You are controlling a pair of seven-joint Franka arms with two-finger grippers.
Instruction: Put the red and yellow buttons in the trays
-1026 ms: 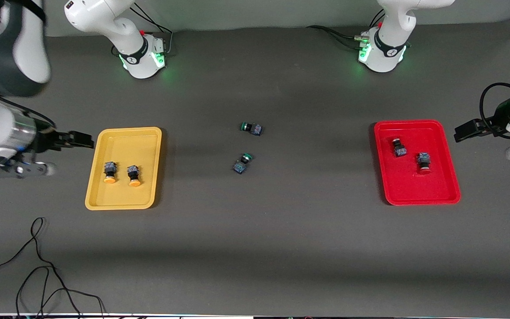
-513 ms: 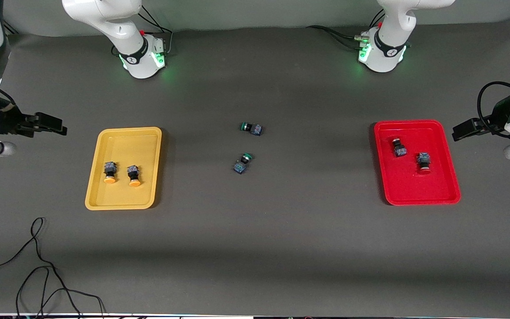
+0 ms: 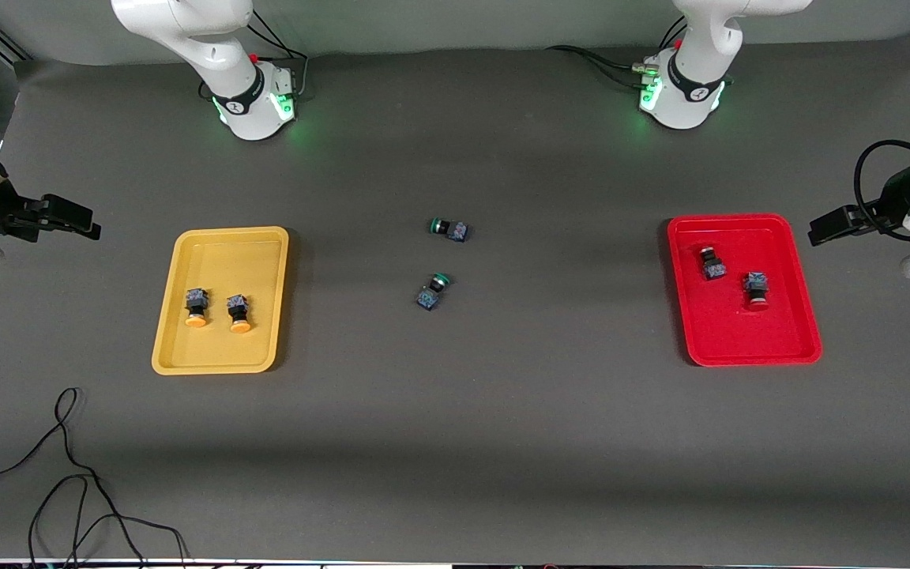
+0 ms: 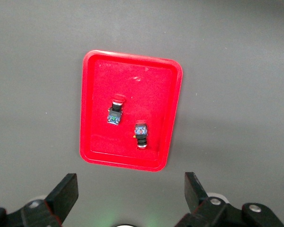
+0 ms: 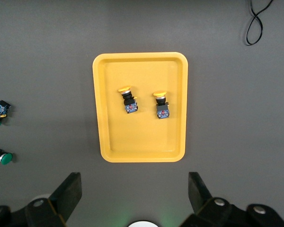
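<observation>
**Dark grey tabletop with sorted buttons**

Grey mat (image 3: 502,442) spans the table. Yellow tray (image 3: 222,245) holds both yellow buttons (image 3: 196,304); red tray (image 3: 739,229) holds both red buttons (image 3: 712,263). Two green buttons (image 3: 449,229) lie between them. Right gripper (image 3: 68,217) and left gripper (image 3: 826,229) hang outside the trays, fingers apart, empty

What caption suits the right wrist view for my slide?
Two yellow buttons lie in the yellow tray, below the open right gripper.

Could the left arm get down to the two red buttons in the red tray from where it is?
Probably yes: the left gripper hangs open beside the red tray, and nothing covers the red buttons.
</observation>
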